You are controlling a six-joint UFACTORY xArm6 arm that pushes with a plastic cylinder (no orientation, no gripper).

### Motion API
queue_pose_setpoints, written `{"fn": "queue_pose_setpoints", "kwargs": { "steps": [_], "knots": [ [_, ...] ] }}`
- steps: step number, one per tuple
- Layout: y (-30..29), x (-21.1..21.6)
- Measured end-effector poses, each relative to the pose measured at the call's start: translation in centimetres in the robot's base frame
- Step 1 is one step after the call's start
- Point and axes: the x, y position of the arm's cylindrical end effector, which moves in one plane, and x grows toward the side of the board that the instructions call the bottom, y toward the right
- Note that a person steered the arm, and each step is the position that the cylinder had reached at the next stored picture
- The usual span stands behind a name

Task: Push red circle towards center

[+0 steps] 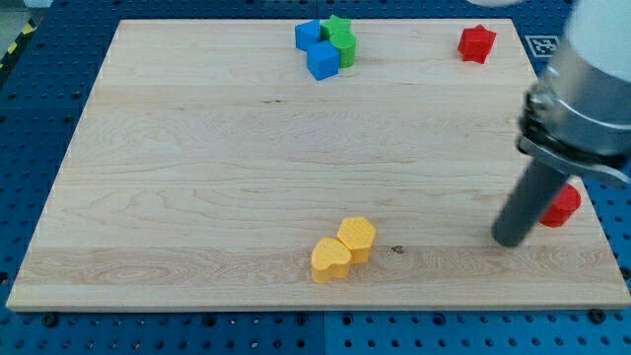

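Observation:
The red circle (564, 205) lies near the view's right edge of the wooden board, partly hidden behind my rod. My tip (511, 240) rests on the board just to the left of and slightly below the red circle, close to it; I cannot tell if they touch. A second red block, star-shaped (476, 43), sits at the top right.
Two blue blocks (315, 49) and two green blocks (341, 41) cluster at the top centre. Two yellow blocks (344, 248) lie together at the bottom centre. The board (197, 177) ends close to the right of the red circle.

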Motion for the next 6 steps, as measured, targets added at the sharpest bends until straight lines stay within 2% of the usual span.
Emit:
{"fn": "queue_pose_setpoints", "kwargs": {
  "steps": [1,3,6],
  "knots": [
    [3.4,1.6],
    [7.6,-2.8],
    [1.4,-4.9]
  ]
}}
